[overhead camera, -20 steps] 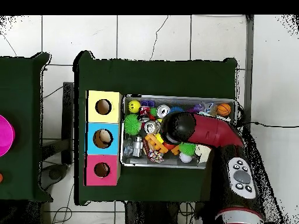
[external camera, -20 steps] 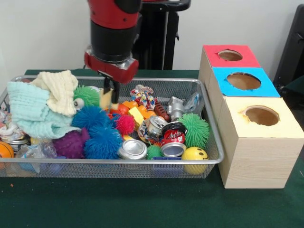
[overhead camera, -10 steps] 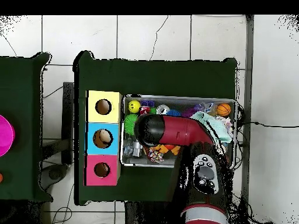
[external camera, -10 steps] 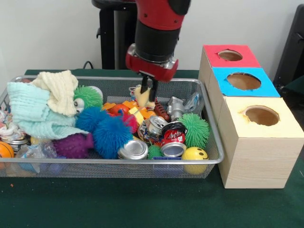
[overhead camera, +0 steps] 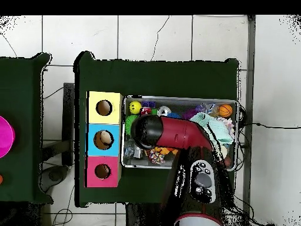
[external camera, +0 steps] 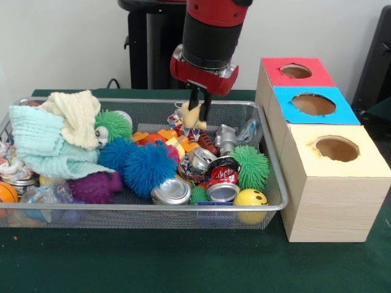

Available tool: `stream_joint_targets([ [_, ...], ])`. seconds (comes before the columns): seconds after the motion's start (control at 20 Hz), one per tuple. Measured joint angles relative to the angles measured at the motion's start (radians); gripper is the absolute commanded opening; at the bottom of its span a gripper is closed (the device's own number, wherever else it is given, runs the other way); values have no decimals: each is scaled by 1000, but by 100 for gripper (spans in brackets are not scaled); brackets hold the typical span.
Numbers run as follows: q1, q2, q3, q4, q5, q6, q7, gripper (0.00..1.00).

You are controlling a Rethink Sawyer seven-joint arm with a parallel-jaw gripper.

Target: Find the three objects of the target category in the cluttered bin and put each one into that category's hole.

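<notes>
The gripper [external camera: 200,110] holds a pale yellow toy [external camera: 193,116] clamped between its fingers, above the wire bin [external camera: 269,201].

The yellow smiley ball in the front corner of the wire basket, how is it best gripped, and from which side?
Grip the yellow smiley ball across its widest part, coming straight down from above. It is round and sits low against the wire basket corner, with the crushed red can close beside, so side access looks blocked.
</notes>
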Motion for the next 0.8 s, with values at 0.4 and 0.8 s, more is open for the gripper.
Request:
stream_joint_targets([
  [0.4,-51,87,-9,-25,15,-27,0,0],
  [0.8,-130,206,-2,-64,16,-125,0,100],
])
